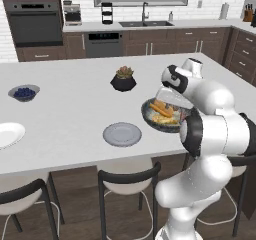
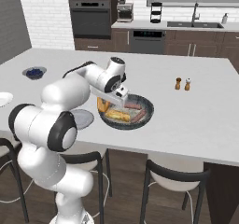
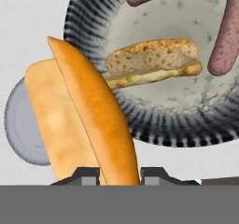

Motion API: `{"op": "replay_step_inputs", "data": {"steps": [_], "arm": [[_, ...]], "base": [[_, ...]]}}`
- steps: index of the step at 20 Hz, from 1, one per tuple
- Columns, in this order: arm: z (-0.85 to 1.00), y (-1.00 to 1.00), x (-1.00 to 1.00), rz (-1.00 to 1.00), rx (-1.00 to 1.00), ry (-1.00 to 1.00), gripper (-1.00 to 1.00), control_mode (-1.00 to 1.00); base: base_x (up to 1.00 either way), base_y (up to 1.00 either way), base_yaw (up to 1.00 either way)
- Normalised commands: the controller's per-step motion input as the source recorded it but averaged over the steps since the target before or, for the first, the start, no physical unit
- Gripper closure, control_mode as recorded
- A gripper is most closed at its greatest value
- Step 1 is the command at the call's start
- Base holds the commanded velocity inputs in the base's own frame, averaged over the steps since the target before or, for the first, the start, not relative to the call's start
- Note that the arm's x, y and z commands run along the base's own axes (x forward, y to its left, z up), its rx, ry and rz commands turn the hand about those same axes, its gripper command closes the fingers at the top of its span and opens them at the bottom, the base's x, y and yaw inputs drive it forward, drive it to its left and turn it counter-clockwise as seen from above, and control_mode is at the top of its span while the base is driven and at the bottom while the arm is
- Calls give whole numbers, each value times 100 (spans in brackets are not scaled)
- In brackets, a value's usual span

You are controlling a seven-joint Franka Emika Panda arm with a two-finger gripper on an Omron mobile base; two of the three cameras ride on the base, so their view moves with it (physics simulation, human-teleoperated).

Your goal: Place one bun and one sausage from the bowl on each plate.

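Gripper [image 3: 119,172] jaws clamped on a golden split bun [image 3: 84,120], held above the bowl's [image 2: 148,110] near rim. Fingertips mostly cut off at the frame bottom; in the base views the gripper and bun are in sight. Bowl is wide, dark and speckle-rimmed; it holds two pink sausages [image 3: 228,31], both cropped, and a crusty sandwich [image 3: 151,62]. Flat grey plate [image 1: 122,134] just left of the bowl; white plate [image 1: 9,134] cropped at the counter's left edge.
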Motion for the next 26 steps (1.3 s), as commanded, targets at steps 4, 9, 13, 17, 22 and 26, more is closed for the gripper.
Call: {"op": "replay_step_inputs", "data": {"steps": [4,9,13,17,22,26], "arm": [[2,44,0,-16,0,0,100,-100],[1,40,0,-13,0,0,100,-100],[0,58,0,-1,0,0,100,-100],[0,61,0,0,0,0,100,-100],[0,58,0,0,0,2,100,-100],[0,56,0,0,0,5,100,-100]], "base": [[0,0,0],[0,0,0],[0,0,0],[0,0,0],[0,0,0],[0,0,0]]}}
